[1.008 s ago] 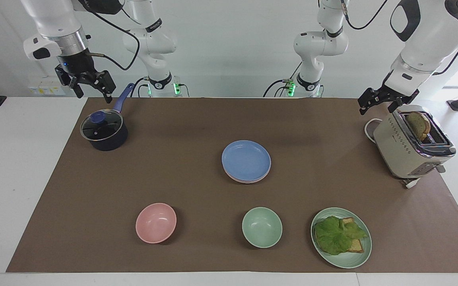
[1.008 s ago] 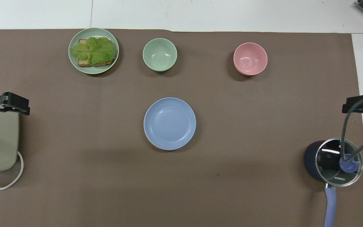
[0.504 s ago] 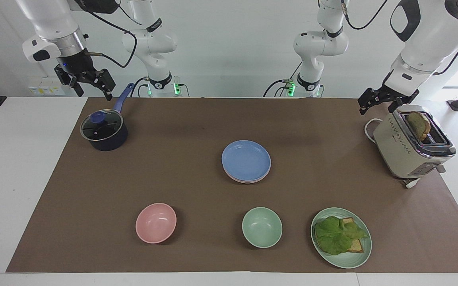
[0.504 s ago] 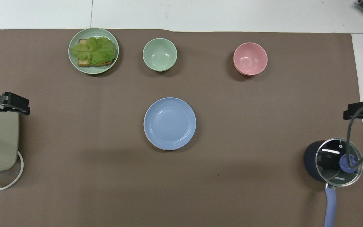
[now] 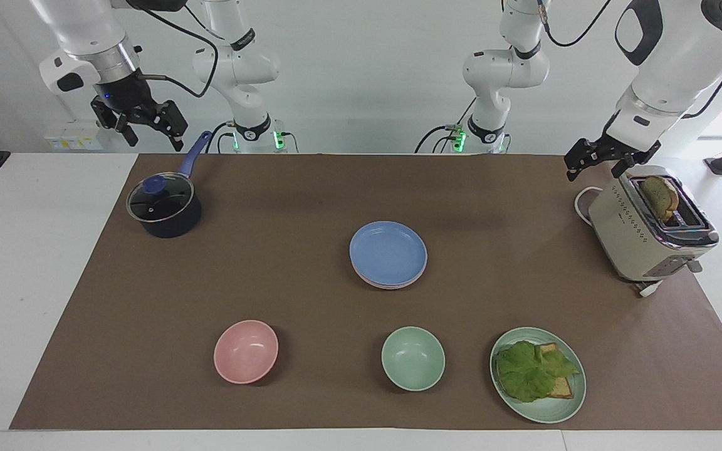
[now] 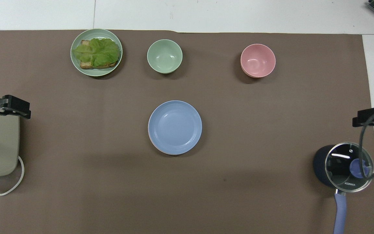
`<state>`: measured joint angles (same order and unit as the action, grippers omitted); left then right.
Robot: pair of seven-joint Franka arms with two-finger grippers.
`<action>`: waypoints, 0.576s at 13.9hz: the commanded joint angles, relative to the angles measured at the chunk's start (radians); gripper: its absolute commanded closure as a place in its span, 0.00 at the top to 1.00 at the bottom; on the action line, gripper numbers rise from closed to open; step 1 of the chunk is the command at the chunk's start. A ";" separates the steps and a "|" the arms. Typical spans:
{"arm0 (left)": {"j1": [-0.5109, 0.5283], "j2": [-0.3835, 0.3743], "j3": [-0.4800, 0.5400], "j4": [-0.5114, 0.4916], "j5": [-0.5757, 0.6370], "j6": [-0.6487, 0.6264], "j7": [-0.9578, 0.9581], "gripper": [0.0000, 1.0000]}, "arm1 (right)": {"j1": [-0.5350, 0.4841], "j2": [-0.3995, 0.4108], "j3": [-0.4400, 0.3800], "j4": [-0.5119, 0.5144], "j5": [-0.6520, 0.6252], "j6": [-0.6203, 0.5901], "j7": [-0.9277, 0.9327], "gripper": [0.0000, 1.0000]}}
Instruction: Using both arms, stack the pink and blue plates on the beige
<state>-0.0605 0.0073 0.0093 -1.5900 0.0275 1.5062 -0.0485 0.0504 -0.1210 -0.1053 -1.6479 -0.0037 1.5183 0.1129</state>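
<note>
The blue plate (image 5: pixel 388 251) (image 6: pixel 175 126) lies on top of a stack in the middle of the brown mat. A thin rim of the pink plate (image 5: pixel 381 285) shows just under it. The beige plate is hidden. My left gripper (image 5: pixel 593 175) (image 6: pixel 11 108) hangs open and holds nothing, above the mat's edge beside the toaster. Over the pot at the right arm's end of the table, my right gripper (image 5: pixel 153 143) (image 6: pixel 370 117) is raised, open and holding nothing. Both grippers are well away from the stack.
A beige toaster (image 5: pixel 649 228) with bread in it stands at the left arm's end. A dark lidded pot (image 5: pixel 163 205) stands at the right arm's end. Farther from the robots than the stack are a pink bowl (image 5: pixel 245 351), a green bowl (image 5: pixel 412 358) and a green plate (image 5: pixel 558 410) with lettuce and toast.
My right gripper has drifted slightly toward the robots' side of the table. The left arm and the plates have not moved.
</note>
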 commanded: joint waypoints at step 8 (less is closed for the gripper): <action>0.005 -0.021 -0.003 -0.022 0.008 0.002 0.005 1.00 | -0.001 -0.002 -0.002 -0.010 -0.015 0.059 -0.029 1.00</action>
<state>-0.0605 0.0073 0.0093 -1.5900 0.0275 1.5062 -0.0485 0.0515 -0.1198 -0.1053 -1.6497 -0.0089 1.5634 0.1124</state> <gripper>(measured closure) 0.000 0.000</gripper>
